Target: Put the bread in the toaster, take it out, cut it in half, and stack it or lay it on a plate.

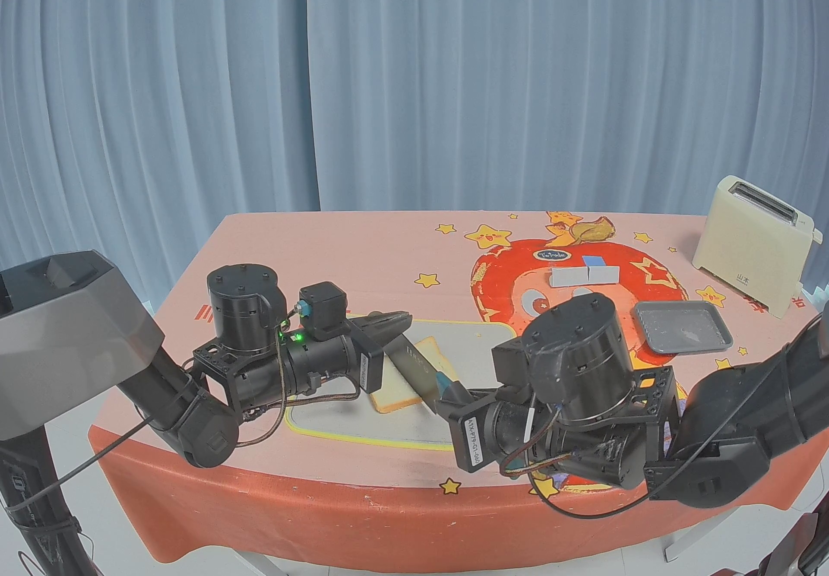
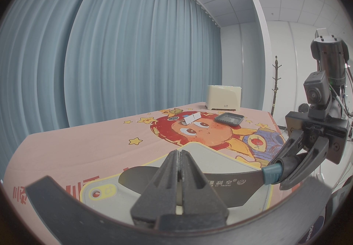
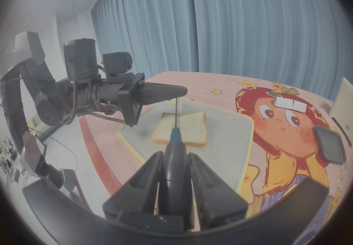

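Gripping the dark handle of a broad-bladed kitchen knife [image 1: 420, 368], the right gripper [image 1: 451, 401] sits just below the centre of the head view with its fingers clamped on the handle behind the teal collar. The blade stands on edge and runs up and left across the slice of pale toast bread [image 1: 395, 396]. That slice lies flat on the light grey cutting board with a yellow rim [image 1: 484, 344], near the front edge of the pink cartoon-printed table [image 1: 345, 250], left of centre in the frame. The left gripper [image 1: 393, 320] comes in from the left with its fingers pressed together. Its tip is over the far end of the blade, and whether it touches the blade cannot be told. A cream rectangular toaster [image 1: 756, 245] stands at the right edge of the frame, well apart from the board. A dark grey rectangular tray [image 1: 682, 327] lies between the toaster and the board, right of centre.
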You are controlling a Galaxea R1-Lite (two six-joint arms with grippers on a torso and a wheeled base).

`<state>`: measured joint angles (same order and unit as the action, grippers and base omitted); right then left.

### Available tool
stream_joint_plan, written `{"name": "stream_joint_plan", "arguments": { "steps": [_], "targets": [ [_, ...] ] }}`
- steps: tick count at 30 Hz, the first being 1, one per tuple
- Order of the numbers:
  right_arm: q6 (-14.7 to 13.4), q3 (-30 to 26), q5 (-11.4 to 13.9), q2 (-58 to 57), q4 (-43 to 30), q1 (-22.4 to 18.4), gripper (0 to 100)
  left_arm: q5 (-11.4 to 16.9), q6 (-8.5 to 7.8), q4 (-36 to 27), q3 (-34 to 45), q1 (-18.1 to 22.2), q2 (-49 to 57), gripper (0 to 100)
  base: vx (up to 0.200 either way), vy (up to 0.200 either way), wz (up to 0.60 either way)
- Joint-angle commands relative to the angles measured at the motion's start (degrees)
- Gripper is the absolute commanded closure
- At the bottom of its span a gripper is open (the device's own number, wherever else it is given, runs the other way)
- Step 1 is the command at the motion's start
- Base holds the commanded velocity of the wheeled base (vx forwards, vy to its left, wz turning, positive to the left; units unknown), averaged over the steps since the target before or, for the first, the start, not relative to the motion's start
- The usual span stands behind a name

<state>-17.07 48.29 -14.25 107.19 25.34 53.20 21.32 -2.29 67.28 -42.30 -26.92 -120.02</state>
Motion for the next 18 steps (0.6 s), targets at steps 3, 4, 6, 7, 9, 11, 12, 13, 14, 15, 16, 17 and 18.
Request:
{"name": "stream_joint_plan", "arguments": {
  "steps": [3, 4, 6, 7, 9, 11, 12, 13, 14, 15, 16, 17, 18],
  "targets": [
    [0.0, 0.1, 0.0, 0.1, 0.1, 0.1, 100, -0.1, 0.01, -0.1, 0.6, 0.1, -0.3, 100, 0.0, 0.0, 0.0],
    [0.0, 0.1, 0.0, 0.0, 0.1, 0.1, 100, -0.1, 0.01, -0.1, 0.8, 0.1, -0.3, 100, 0.0, 0.0, 0.0],
    [0.0, 0.1, 0.0, 0.1, 0.1, 0.1, 100, -0.1, 0.01, -0.1, 0.8, 0.1, -0.3, 100, 0.0, 0.0, 0.0],
    [0.0, 0.1, 0.0, 0.1, 0.0, 0.0, 100, -0.1, -0.17, -0.1, 0.9, 0.1, -0.3, 100, 0.0, 0.0, 0.0],
    [0.0, 0.1, 0.0, 0.2, 0.0, 0.1, 100, 0.0, -0.17, -0.1, 1.0, 0.1, -0.3, 100, 0.0, 0.0, 0.0],
    [0.0, 0.0, 0.0, 0.2, 0.0, 0.1, 100, 0.0, 0.01, -0.1, 1.0, 0.1, -0.3, 100, 0.0, 0.0, 0.0],
    [0.0, 0.0, 0.0, 0.2, 0.0, 0.1, 100, 0.0, 0.01, -0.1, 1.0, 0.1, -0.3, 100, 0.0, 0.0, 0.0],
    [0.0, 0.0, 0.0, 0.2, 0.0, 0.1, 100, 0.0, 0.01, -0.1, 1.0, 0.1, -0.3, 100, 0.0, 0.0, 0.0],
    [0.1, 0.0, 0.0, 0.2, 0.0, 0.1, 100, 0.0, -0.17, -0.1, 1.0, 0.0, -0.3, 100, 0.0, 0.0, 0.0],
    [0.1, -0.1, 0.0, 0.2, -0.1, 0.1, 100, -0.1, -0.17, 0.0, 1.1, 0.0, -0.3, 100, 0.0, 0.0, 0.0],
    [0.1, -0.2, 0.0, 0.2, -0.3, 0.1, 100, -0.1, -0.17, 0.0, 1.2, -0.2, -0.3, 100, 0.0, 0.0, 0.0],
    [0.1, -0.3, 0.0, 0.2, -0.6, 0.1, 100, -0.1, 0.01, 0.0, 1.5, -0.2, -0.3, 100, 0.0, 0.0, 0.0],
    [0.1, -0.3, 0.0, 0.2, -0.6, 0.1, 100, -0.1, 0.01, 0.0, 1.7, -0.2, -0.3, 100, 0.0, 0.0, 0.0]
  ]
}}
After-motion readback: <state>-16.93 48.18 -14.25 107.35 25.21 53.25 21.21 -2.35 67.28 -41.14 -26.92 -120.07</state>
